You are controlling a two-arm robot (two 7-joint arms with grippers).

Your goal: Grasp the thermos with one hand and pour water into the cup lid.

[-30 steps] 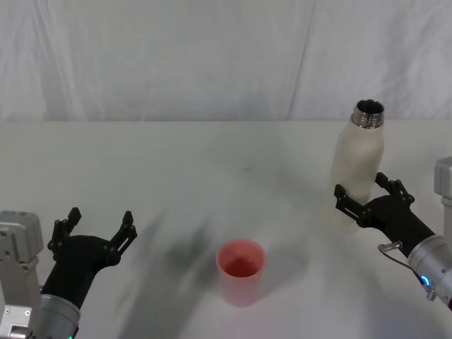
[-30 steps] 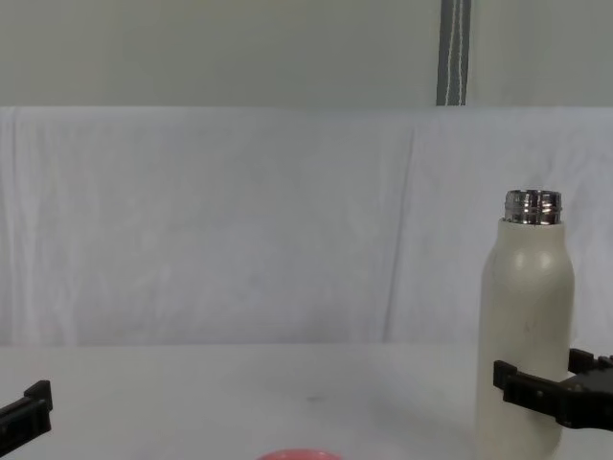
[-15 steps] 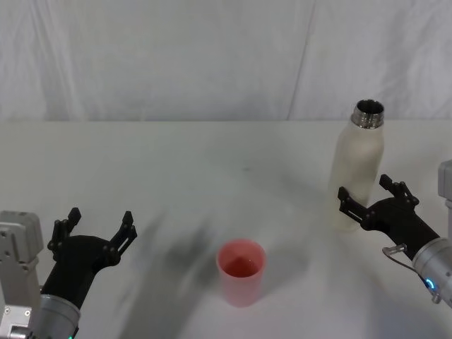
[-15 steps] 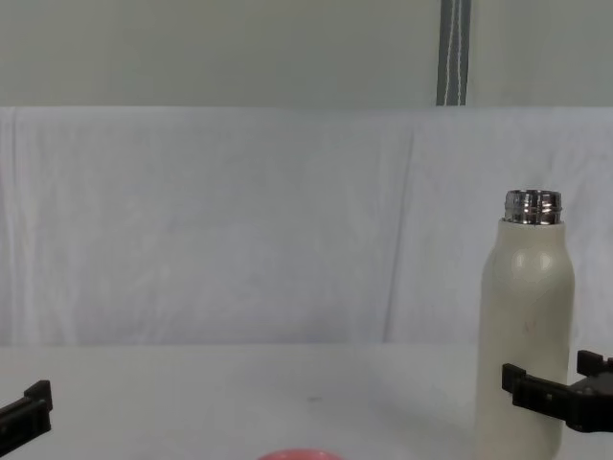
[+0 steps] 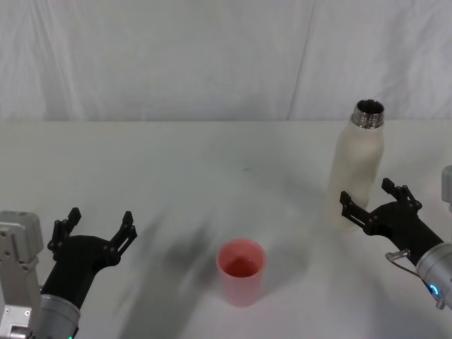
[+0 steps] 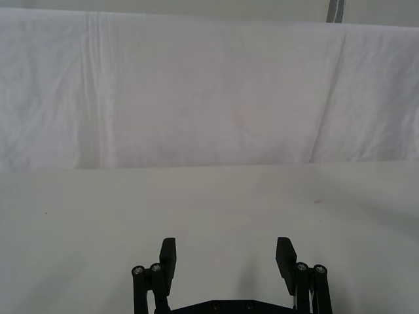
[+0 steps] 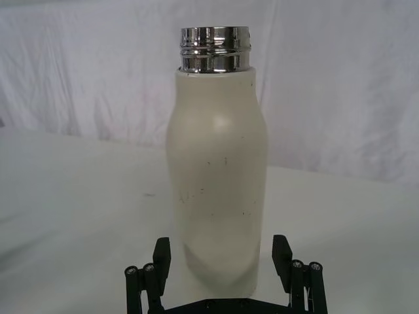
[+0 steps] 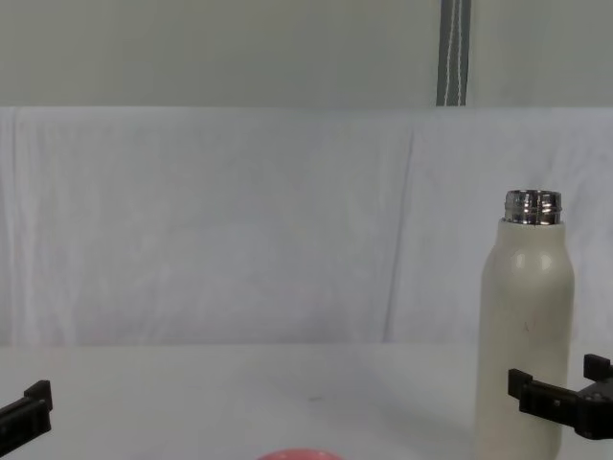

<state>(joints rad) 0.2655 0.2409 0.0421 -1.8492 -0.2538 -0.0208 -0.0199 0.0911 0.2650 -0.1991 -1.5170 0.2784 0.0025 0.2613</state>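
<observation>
**A:** Where is the bottle?

**B:** The tall cream-white thermos with a shiny threaded steel neck (image 5: 358,169) stands upright and uncapped at the right of the white tabletop (image 5: 176,162). The small round pink cup lid (image 5: 241,271) sits nearer the robot at centre, well apart from it, with liquid in its bottom.

**A:** And the grippers?

**B:** The black right gripper (image 5: 375,200) sits low in front of the thermos, fingers spread wide, touching nothing. The black left gripper (image 5: 97,224) rests at the near left, fingers also wide.

**A:** How should the grasp go?

**B:** I judge it best to centre the body between the fingers, close around its middle rather than its base, then lift level so nothing spills before tilting over the cup lid.
</observation>
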